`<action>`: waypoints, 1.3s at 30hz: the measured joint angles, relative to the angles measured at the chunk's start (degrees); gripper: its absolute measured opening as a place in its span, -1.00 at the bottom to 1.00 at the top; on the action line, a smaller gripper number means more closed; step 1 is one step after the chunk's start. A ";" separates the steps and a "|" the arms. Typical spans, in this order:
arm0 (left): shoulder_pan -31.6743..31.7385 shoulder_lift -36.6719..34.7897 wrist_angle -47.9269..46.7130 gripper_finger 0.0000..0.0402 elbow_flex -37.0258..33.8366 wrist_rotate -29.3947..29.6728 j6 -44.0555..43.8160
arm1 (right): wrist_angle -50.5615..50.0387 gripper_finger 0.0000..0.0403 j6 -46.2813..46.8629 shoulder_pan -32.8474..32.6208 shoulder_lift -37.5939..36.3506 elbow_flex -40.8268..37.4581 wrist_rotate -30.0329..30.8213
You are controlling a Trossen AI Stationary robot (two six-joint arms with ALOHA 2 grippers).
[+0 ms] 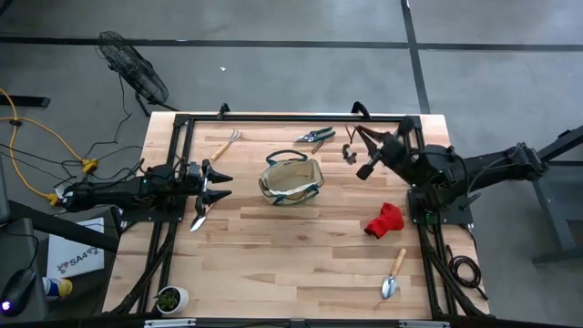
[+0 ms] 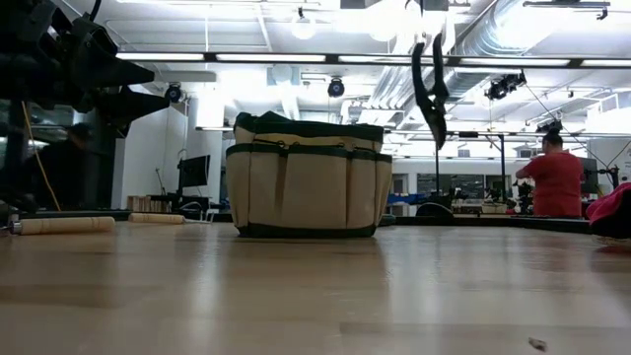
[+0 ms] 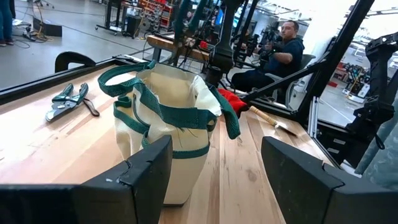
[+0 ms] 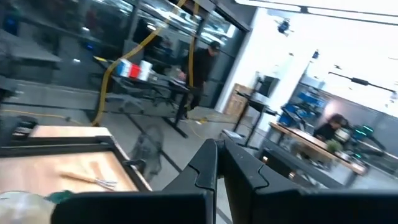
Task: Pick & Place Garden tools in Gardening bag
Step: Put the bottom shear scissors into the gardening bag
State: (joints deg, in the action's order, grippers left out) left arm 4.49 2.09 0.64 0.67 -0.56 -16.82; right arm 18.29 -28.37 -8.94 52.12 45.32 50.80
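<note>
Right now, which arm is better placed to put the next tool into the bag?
Right. Its hand is shut on shears lifted near the bag; the left hand is open and empty.

A large open lab or workshop is shown: exposed ceiling ducts (image 2: 493,39), strip lights, workbenches (image 4: 311,146), equipment racks and seated people (image 3: 280,53) are seen beyond the table (image 1: 301,246).

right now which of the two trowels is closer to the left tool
The trowel lying right beside the open left tool, at the table's left. The other trowel lies far off near the front right corner.
</note>
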 joint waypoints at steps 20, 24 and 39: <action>-0.01 0.01 0.00 0.21 0.00 0.00 0.00 | 1.51 -0.98 4.71 4.73 4.49 0.00 1.53; 0.00 0.00 0.00 0.21 0.00 0.00 0.00 | 2.13 -0.98 4.96 4.73 6.17 0.12 0.24; 0.00 0.02 0.00 0.21 0.00 0.02 0.00 | 1.87 -0.98 6.09 4.66 14.43 6.20 -3.78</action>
State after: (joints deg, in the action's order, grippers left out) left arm 4.49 2.11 0.64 0.67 -0.54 -16.82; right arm 20.16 -22.28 -4.27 66.55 51.52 47.02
